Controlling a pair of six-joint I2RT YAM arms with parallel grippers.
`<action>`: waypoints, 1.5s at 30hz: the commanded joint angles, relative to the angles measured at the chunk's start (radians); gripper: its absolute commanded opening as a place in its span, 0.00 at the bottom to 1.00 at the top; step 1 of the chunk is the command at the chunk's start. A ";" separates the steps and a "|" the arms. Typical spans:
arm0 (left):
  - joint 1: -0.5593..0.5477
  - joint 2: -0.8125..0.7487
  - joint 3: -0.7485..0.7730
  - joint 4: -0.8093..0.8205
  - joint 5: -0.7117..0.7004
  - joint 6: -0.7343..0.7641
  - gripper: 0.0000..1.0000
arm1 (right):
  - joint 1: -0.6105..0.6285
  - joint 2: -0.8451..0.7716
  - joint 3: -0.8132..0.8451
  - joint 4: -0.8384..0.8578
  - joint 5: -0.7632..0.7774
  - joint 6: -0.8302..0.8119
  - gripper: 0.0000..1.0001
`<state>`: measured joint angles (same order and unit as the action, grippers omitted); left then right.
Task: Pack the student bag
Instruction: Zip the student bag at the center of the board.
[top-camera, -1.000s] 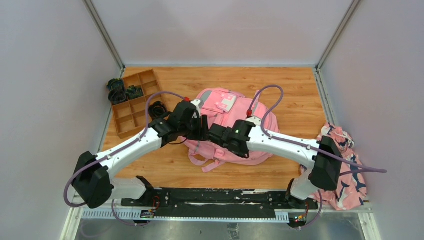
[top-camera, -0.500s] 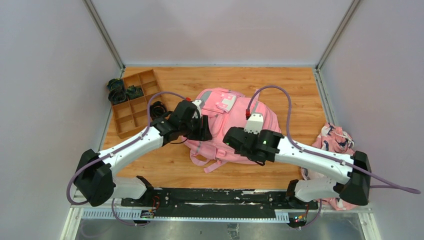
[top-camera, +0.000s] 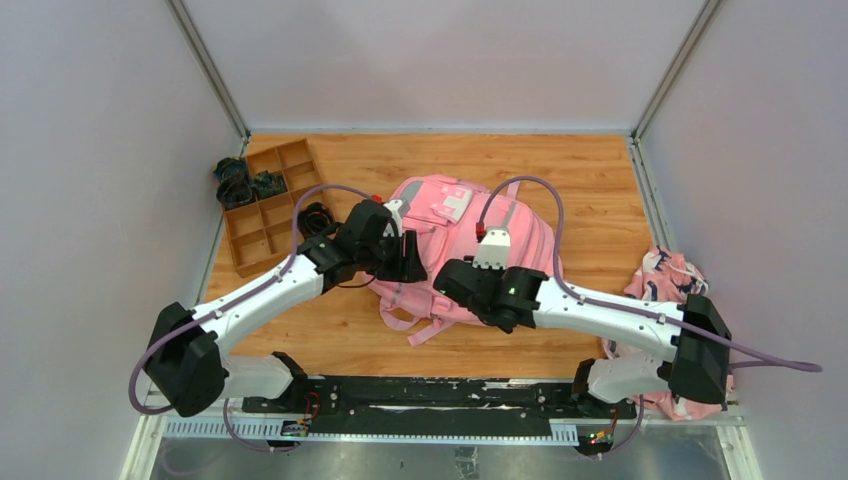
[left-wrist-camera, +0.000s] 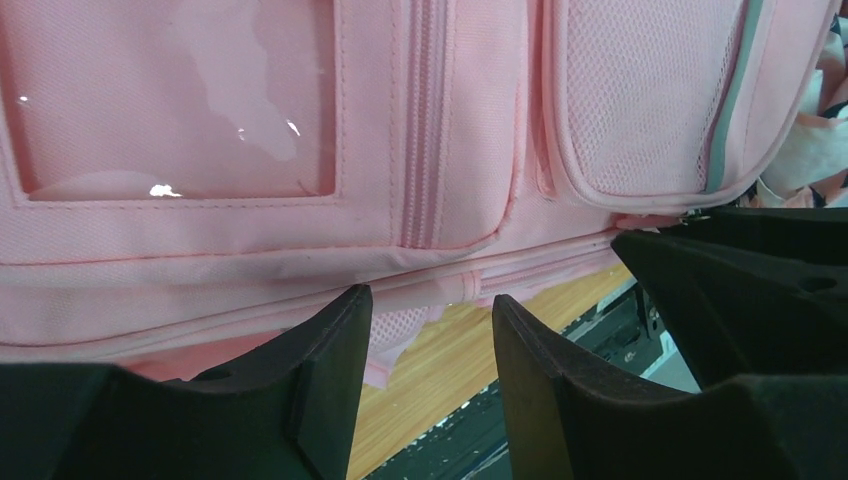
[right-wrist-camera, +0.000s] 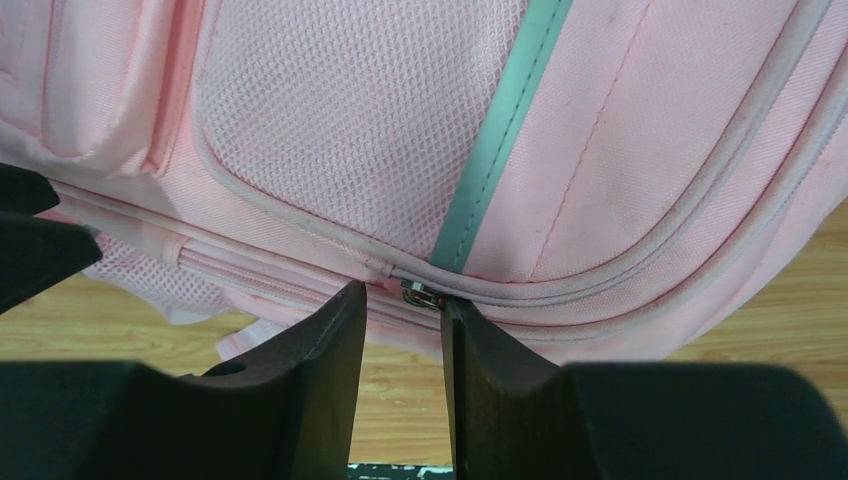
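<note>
Left arm rises from its base at the near left and reaches far and rightward toward the centre, with the wrist turned right. Left gripper: jaws parted, a clear gap between the two black fingers. Right arm stretches low from the near right, pointing left. Right gripper sits just beside the left gripper, not touching it. Its jaws are narrowly apart, with the fingers nearly parallel.

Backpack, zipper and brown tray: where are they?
student bag (top-camera: 525, 237), top view, pink front panel.
zipper pull (right-wrist-camera: 421, 294), right wrist view, metal tab.
wooden tray (top-camera: 258, 214), top view, bare middle compartment.
</note>
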<state>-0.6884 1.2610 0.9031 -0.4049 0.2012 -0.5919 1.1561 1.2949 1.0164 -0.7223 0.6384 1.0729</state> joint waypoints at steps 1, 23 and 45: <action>0.007 -0.020 -0.005 0.037 0.051 -0.022 0.53 | 0.010 0.014 0.007 -0.003 0.121 0.016 0.32; -0.058 0.014 -0.070 0.393 0.205 -0.442 0.61 | -0.018 -0.189 -0.106 0.150 -0.043 -0.194 0.00; -0.062 0.232 -0.020 0.513 0.103 -0.562 0.28 | -0.147 -0.260 -0.109 0.138 -0.370 -0.354 0.00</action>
<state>-0.7486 1.4616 0.8536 0.0566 0.3721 -1.1580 1.0138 1.0733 0.8997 -0.5903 0.3603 0.7532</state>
